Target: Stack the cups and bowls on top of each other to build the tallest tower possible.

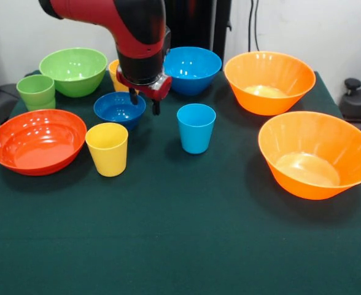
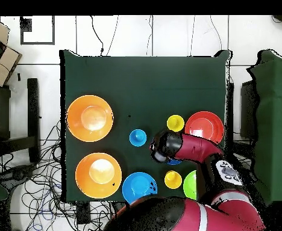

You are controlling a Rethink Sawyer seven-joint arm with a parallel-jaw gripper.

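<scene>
My gripper point(image 1: 144, 102) is open and empty, hovering over the right rim of the small dark blue bowl point(image 1: 119, 109). In the overhead view the wrist point(image 2: 160, 147) hides the fingers and most of that bowl. A yellow cup point(image 1: 107, 148) stands in front of the bowl, and the light blue cup point(image 1: 196, 127) to its right. The second yellow cup point(image 1: 113, 72) peeks from behind the arm. The green cup point(image 1: 36, 91), green bowl point(image 1: 73, 70), red-orange bowl point(image 1: 38, 140) and light blue bowl point(image 1: 191, 69) stand apart. No tower shows.
Two large orange bowls point(image 1: 269, 81) point(image 1: 315, 153) stand on the right of the green table point(image 1: 180, 233); in the overhead view they point(image 2: 90, 118) point(image 2: 98, 175) lie at the left. The arm point(image 1: 107, 15) comes in from the top left.
</scene>
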